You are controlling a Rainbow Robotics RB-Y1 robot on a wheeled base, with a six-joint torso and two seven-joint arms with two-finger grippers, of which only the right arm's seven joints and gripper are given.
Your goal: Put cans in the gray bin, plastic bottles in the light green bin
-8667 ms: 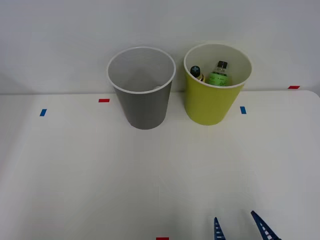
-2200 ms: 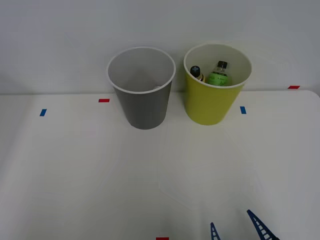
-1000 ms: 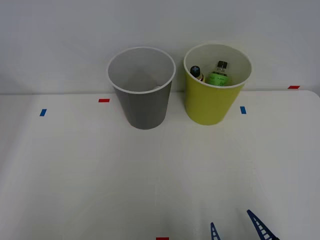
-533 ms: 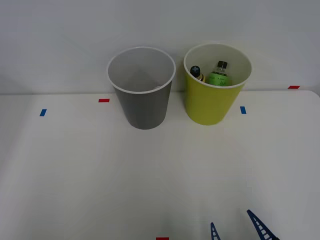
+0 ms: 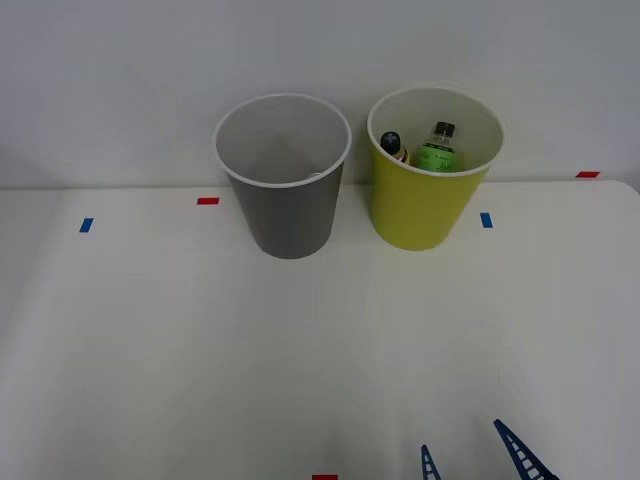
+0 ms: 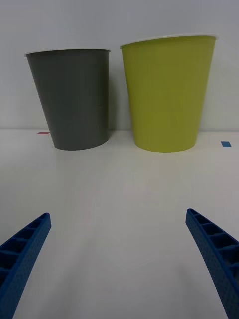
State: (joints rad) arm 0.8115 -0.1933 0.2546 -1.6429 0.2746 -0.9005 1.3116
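White worktop (image 5: pixel 200 340) is stretching out before us, and we are seeing two round tapered bins standing upright at its far edge, against a pale wall. The gray bin (image 5: pixel 288 210) is sitting on the left, and the light green bin (image 5: pixel 420 205) is sitting just beside it on the right, the two close together but, from the wrist view, not touching. Inside the light green bin the plastic bottles are leaning against its white inner wall: the yellow bottle (image 5: pixel 393 147) with its dark cap is lying toward the left side, and the clear bottle (image 5: pixel 438 148) with the green label is standing next to it. We cannot tell what, if anything, is lying at the bottom of the gray bin. Our right gripper (image 5: pixel 476 452) is hovering low at the near edge of the worktop, well apart from both bins, and its blue ribbed jaws are standing spread wide, holding nothing. Small red and blue tape marks (image 5: pixel 208 201) are dotting the worktop around the bins.
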